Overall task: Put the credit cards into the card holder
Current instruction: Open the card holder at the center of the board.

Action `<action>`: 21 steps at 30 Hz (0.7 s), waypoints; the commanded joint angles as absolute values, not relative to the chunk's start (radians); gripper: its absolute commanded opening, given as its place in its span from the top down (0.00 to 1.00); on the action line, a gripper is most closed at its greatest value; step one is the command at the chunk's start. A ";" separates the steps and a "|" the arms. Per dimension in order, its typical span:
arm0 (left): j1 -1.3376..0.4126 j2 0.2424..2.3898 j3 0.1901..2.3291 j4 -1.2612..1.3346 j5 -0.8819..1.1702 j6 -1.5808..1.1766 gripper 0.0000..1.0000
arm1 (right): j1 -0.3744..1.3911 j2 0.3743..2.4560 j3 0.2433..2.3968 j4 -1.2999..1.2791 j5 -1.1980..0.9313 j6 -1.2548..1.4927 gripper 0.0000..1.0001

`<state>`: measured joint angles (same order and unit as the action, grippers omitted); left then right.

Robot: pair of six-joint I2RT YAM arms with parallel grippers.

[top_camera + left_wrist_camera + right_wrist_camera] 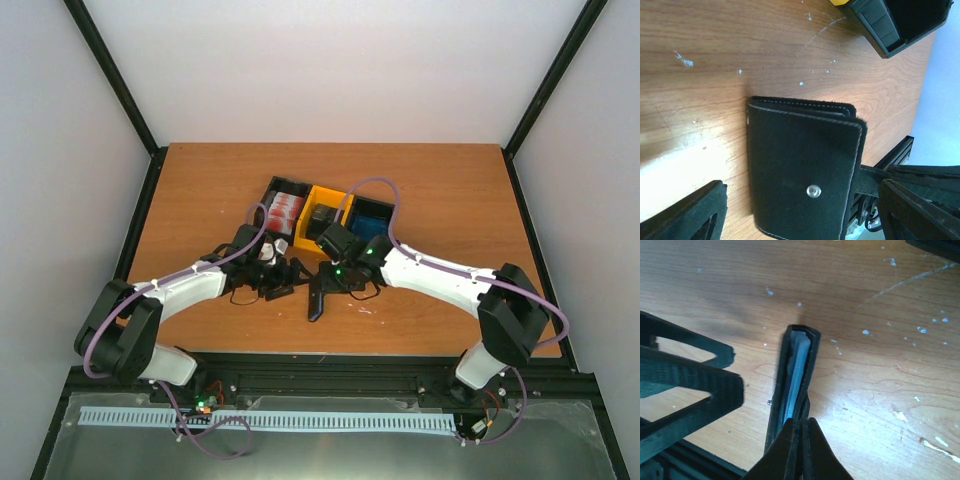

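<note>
On the wooden table [200, 200] the joined black-yellow-black bins [322, 193] are set, with red-and-white credit cards [285, 208] held in the left compartment and blue credit cards [370, 220] in the right. The black card holder [796, 370] is stood on edge in front of the bins, folded nearly shut, with grey-blue pockets seen through the narrow gap. It is pinched at one end by the closed right gripper [801, 432], apparently to be kept upright. The left gripper [802, 200] is spread wide before the face with the snap stud, gripping nothing, probably about to grip the card holder. Whether any card is already inside cannot be told.
</note>
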<state>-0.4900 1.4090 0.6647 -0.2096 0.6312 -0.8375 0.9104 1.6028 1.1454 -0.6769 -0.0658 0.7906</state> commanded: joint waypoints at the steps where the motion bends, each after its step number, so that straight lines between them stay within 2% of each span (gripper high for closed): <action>1: -0.488 1.399 0.670 -0.187 0.652 -0.803 0.16 | 0.912 1.554 1.172 -0.646 -0.094 0.792 0.97; 5: -0.488 1.400 0.665 -0.182 0.654 -0.804 0.15 | 0.913 1.551 1.173 -0.654 -0.080 0.785 0.97; 8: -0.488 1.409 0.662 -0.179 0.659 -0.801 0.19 | 0.913 1.570 1.171 -0.659 -0.080 0.781 0.97; 21: -0.487 1.454 0.669 -0.182 0.665 -0.781 0.64 | 0.912 1.617 1.159 -0.733 0.063 0.773 0.97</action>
<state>-0.4900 1.4391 0.6613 -0.1993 0.6506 -0.7982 0.9104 1.6016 1.1526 -0.6834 -0.0238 0.7815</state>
